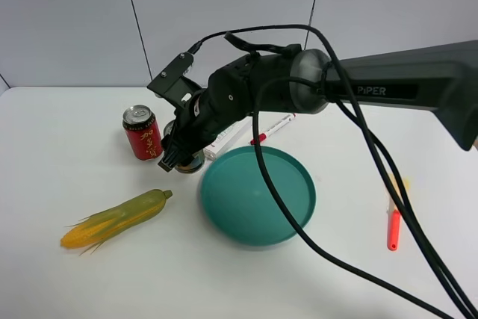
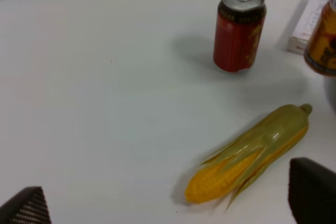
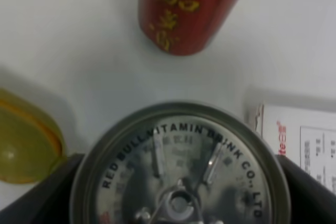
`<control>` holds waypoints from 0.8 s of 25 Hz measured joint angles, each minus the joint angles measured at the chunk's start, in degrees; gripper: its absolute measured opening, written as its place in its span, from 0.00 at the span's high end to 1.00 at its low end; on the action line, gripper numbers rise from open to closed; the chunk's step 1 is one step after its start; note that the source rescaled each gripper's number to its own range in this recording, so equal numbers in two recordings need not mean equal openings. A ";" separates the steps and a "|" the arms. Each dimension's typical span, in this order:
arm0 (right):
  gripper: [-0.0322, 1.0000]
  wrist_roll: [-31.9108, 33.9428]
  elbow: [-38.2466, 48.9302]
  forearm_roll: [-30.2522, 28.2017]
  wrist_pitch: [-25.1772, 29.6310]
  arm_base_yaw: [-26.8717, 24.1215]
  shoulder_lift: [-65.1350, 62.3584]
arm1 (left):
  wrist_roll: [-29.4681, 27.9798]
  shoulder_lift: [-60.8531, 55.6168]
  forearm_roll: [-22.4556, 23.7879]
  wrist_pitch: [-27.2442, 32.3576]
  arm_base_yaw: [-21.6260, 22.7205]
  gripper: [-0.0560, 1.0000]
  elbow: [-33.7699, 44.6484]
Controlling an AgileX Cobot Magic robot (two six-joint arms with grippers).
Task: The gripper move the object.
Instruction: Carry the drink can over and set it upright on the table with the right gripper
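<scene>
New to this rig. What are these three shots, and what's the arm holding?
It is a two-armed robot. One picture is from a camera mounted high; the other two sit on the wrists. On the white table: a red can, a corn cob, a teal plate, a white box, a red-capped marker and an orange-handled spatula. The right gripper, reaching across, is shut on the gold Red Bull can, beside the red can. The left gripper is open and holds nothing.
</scene>
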 joint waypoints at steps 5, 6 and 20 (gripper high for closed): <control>0.97 0.59 -2.54 0.64 -0.40 0.19 2.80 | 0.00 0.00 0.00 0.00 0.00 0.00 0.00; 0.97 0.63 -4.06 0.68 0.36 0.31 3.79 | 0.00 0.00 0.00 0.00 0.00 0.00 0.00; 0.97 0.98 -9.79 1.03 5.58 0.47 8.93 | 0.00 0.00 0.00 0.00 0.00 0.00 0.00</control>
